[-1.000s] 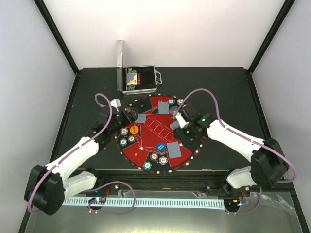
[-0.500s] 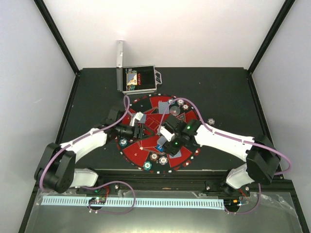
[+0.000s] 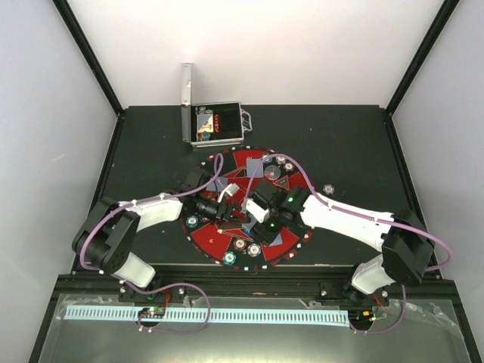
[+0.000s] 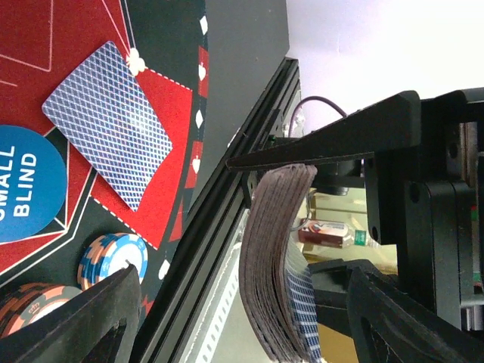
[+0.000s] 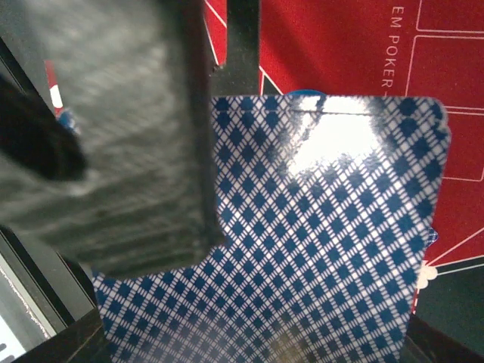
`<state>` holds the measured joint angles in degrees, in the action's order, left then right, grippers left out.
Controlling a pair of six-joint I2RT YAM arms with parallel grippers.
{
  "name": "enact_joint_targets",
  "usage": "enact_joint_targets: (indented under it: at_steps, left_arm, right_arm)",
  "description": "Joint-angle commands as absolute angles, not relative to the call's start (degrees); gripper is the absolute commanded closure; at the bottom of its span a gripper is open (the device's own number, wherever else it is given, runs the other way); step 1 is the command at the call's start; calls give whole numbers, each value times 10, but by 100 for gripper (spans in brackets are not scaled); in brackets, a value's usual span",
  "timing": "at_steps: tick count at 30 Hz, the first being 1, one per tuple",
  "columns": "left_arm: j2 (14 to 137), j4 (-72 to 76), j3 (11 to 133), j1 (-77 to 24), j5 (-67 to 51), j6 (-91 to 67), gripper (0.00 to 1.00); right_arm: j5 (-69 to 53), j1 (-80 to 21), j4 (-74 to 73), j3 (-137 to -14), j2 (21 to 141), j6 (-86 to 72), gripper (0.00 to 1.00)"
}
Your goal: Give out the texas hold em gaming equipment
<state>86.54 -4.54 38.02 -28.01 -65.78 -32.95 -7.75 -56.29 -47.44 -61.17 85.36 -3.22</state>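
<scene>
Deck [image 4: 276, 249] of blue-backed playing cards: held off the surface above the middle of the round red-and-black mat [image 3: 240, 160]. It is clamped by its opposite edges by the right gripper [image 3: 246, 206].
- Left wrist view: the deck is seen edge-on. Its long axis runs top to bottom of the frame and it bows slightly to one side. 1 black finger [image 4: 325, 147] of the right gripper presses on its upper end.
- Right wrist view: the diamond-patterned back faces the lens and fills most of the frame, partly behind a blurred dark finger.

Left gripper [image 3: 229, 195]: jaws spread wide, 1 on either side of the deck's lower end. No contact with the cards is visible.

Single card [image 4: 106, 155]: face down and flat on the mat. Its long axis lies diagonally in the left wrist view, upper left to lower right.

Blue disc [image 4: 23, 181]: lettered SMALL BLIND, flat on the mat just beside that card's lower corner.

Chip stacks, 2: blue-and-white [image 4: 113, 257] and brown-red [image 4: 34, 302], side by side at the mat's rim.

Loose chip [image 3: 329, 189], 1: on the black table [image 3: 348, 144], off the mat on the right arm's side.

Silver case [image 3: 217, 125]: lid raised, at the far side of the table, beyond the mat.
</scene>
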Motion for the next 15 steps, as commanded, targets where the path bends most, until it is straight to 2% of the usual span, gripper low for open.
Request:
enact_joint_targets:
  at_steps: [1, 15]
  left_arm:
    - [892, -24, 405, -287, -681, -319, 26]
    - [914, -103, 432, -282, -619, -275, 47]
  right_arm:
    - [-80, -569, -473, -628, 857, -24, 39]
    - [-64, -570, -476, -610, 846, -23, 39]
